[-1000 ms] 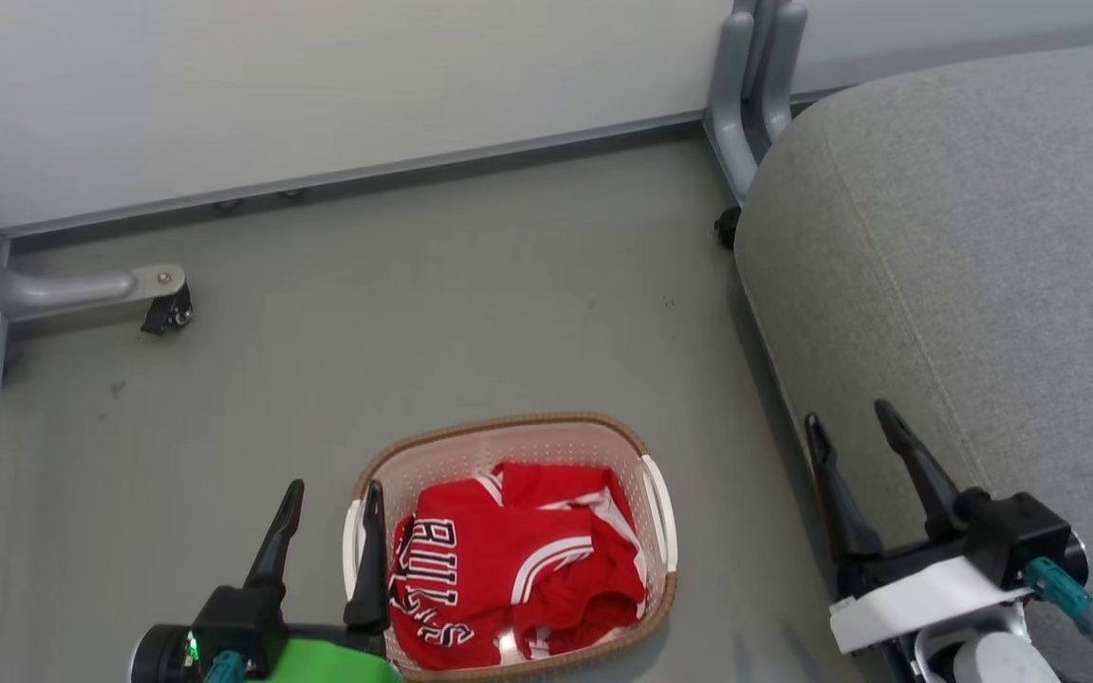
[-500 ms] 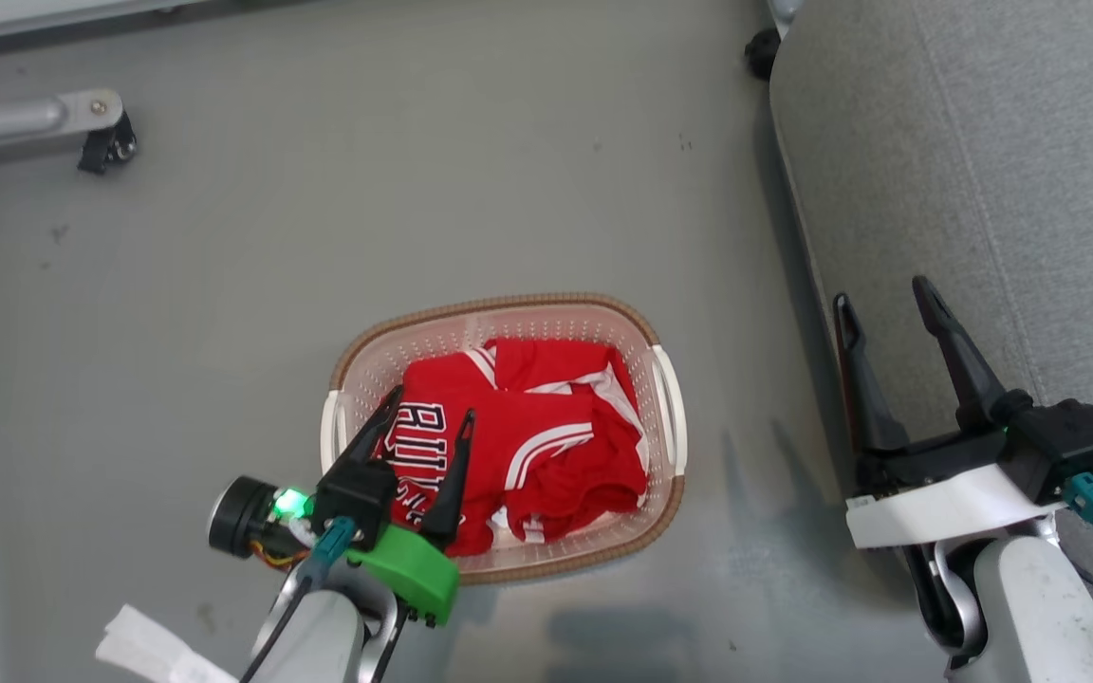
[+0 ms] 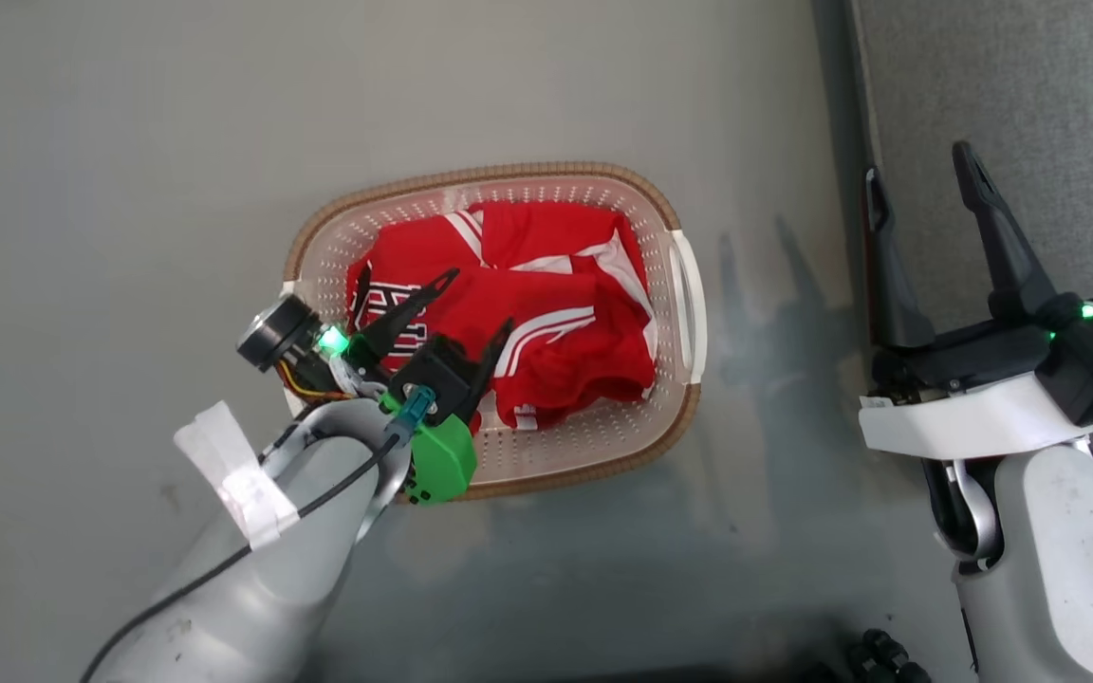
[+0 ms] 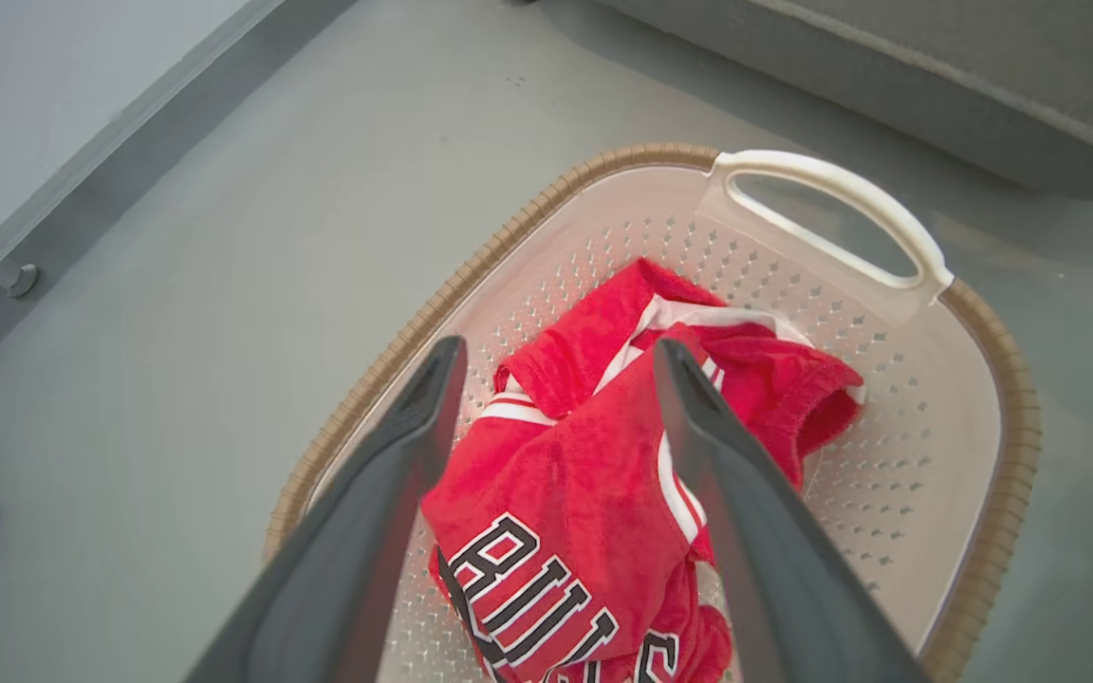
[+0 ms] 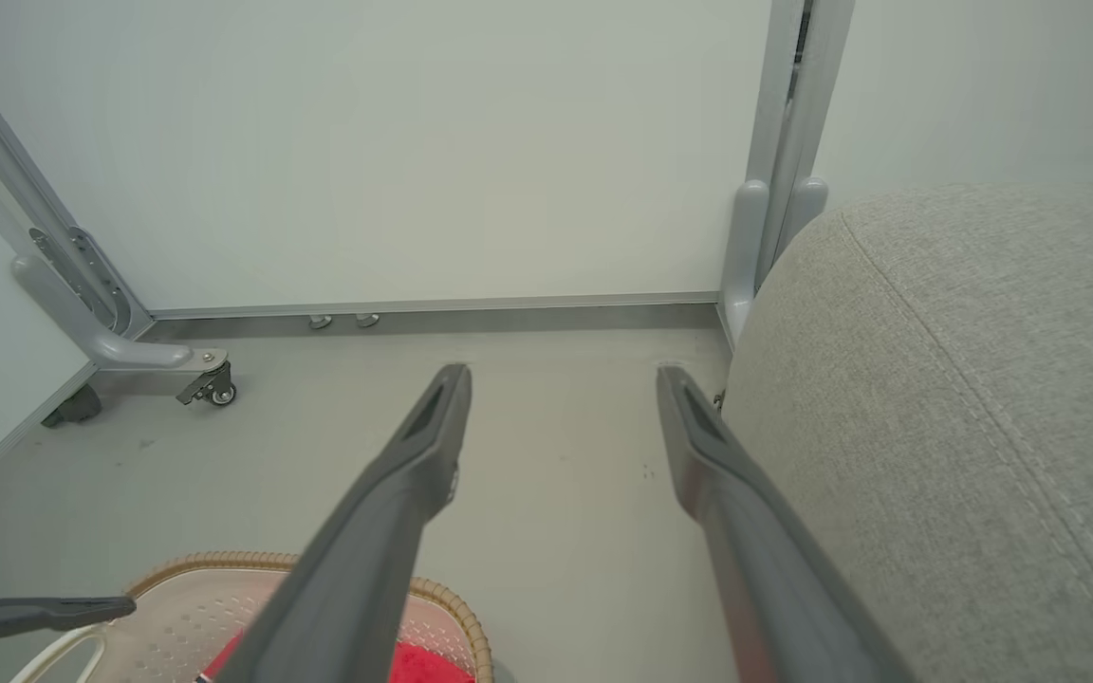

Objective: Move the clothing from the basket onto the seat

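Note:
The clothing (image 3: 556,313) is a crumpled red heap with white stripes and black-and-white lettering, lying in the cream perforated basket (image 3: 603,180) on the floor. My left gripper (image 3: 482,298) hangs open just over the heap's left part, its fingers straddling the red fabric (image 4: 584,474) without closing on it. In the left wrist view the left gripper (image 4: 561,346) points toward the basket's far white handle (image 4: 831,204). The grey seat (image 3: 1030,95) lies to the right. My right gripper (image 3: 918,163) stands open and empty at the seat's edge (image 5: 964,398), right of the basket.
Grey floor surrounds the basket. A pale wall panel with a grey post (image 5: 774,218) stands ahead beside the seat. A wheeled metal foot (image 5: 210,384) juts out at the far left. The basket rim (image 5: 176,607) sits low left of the right gripper (image 5: 563,375).
The head camera has tilted downward, shifting the whole picture. My left gripper has moved from beside the basket's left rim to over the clothing inside it. Both grippers stay open.

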